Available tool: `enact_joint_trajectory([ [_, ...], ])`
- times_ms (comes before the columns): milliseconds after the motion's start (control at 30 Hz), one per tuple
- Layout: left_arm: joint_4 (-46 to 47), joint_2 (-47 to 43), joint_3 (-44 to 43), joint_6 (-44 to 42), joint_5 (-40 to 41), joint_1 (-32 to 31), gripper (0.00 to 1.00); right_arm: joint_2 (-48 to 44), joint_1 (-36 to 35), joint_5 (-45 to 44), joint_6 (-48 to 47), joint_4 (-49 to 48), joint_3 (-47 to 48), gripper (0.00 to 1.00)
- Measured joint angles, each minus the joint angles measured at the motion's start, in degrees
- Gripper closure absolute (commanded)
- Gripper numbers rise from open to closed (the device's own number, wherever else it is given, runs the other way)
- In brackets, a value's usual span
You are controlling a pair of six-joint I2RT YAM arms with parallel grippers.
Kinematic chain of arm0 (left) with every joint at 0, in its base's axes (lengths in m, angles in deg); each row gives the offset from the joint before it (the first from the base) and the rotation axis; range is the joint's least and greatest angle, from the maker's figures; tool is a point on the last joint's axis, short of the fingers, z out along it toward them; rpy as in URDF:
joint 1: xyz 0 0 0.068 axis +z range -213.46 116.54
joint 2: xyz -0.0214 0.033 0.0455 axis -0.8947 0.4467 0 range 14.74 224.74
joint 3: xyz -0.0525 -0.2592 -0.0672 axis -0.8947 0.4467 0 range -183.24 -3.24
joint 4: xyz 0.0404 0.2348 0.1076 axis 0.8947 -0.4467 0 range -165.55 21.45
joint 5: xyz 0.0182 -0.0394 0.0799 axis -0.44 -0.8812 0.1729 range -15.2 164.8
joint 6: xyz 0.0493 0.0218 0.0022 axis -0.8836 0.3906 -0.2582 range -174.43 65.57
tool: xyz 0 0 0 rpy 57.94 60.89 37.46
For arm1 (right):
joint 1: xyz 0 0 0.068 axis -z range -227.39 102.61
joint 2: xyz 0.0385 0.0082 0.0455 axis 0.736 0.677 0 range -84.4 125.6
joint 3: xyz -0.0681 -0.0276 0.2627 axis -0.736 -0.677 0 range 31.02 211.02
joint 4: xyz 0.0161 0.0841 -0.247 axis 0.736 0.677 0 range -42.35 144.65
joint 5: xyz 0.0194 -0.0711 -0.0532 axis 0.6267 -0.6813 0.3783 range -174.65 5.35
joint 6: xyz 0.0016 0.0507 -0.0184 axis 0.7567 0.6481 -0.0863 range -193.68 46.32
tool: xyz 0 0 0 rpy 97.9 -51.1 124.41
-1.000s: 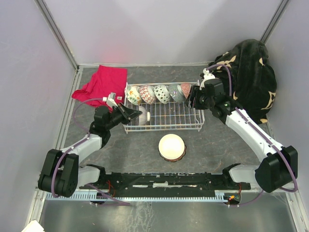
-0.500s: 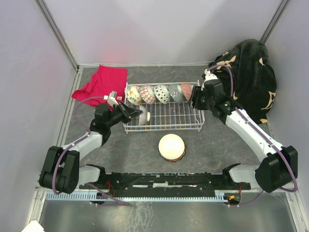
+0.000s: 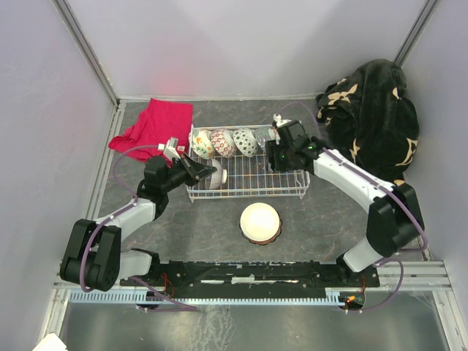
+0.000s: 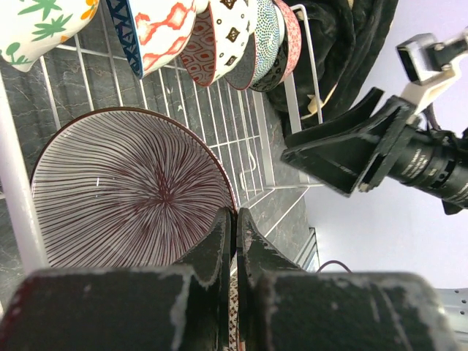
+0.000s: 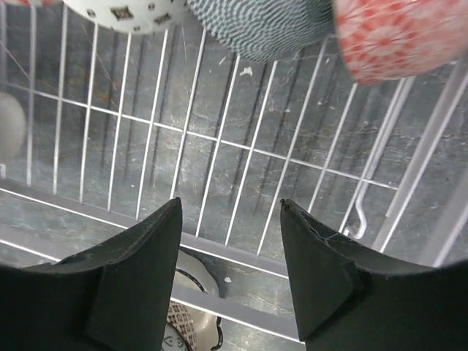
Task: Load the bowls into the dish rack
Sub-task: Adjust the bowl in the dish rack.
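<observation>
1. Over the front left corner of the dish rack [image 3: 252, 179], my left pincer [image 4: 235, 219] is clamped tight on the rim of the striped bowl [image 4: 124, 197]. My wrist view shows the rim slipping between the two fingers. From above they merge into one dark wedge.
2. That bowl stands tipped on its edge on the grid floor. Its lower part is cut off by my own fingers and by the rack's white side wire.
3. My right pincer [image 5: 230, 208] hangs over the right half of the rack, jaws apart, with nothing between them and only bare wire below. From above, my own wrist hides those jaws.
4. The top view shows the back row of bowls [image 3: 223, 142] plainly only at its left. The right end sits under my right arm.
5. My right wrist view brings that end back: a blue-grey bowl [image 5: 256, 29] and a red patterned bowl [image 5: 398, 36], both cut by the top edge.
6. A pale bowl [image 3: 260, 221] sits on the table [image 3: 183, 219] just in front of the rack, outside it, seen only from above. I cannot tell whether it is upright or upturned.
7. A white patterned thing [image 5: 191, 322] shows through the front wires under my right jaws; I cannot make it out.
8. A red cloth [image 3: 153, 124] lies beyond the rack's left end, and a dark blanket [image 3: 373, 110] is heaped at the back right.
</observation>
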Motion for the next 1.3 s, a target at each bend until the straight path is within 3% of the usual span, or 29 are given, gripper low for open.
enact_joint_trajectory([
  [367,0.1,0.0,0.0,0.0,-0.3,0.2,0.97,6.9,-7.2,-6.8,-1.6,3.5,1.1,0.35],
  [700,-1.7,-1.4,0.0,-0.8,-0.1,0.7,0.97,12.2,-8.3,-10.3,-1.8,4.8,2.8,0.38],
  [1033,-3.1,-2.3,0.0,-1.5,-0.1,1.3,0.97,13.2,-8.5,-12.8,-2.1,6.0,3.8,0.46],
  [1167,-2.7,-2.4,0.2,-1.5,-0.1,1.3,0.97,13.3,-8.5,-13.1,-2.3,6.4,3.9,0.35],
  [1300,-1.8,-2.7,0.8,-1.5,-0.1,1.3,0.97,12.8,-8.7,-11.8,-2.7,5.3,3.7,0.33],
])
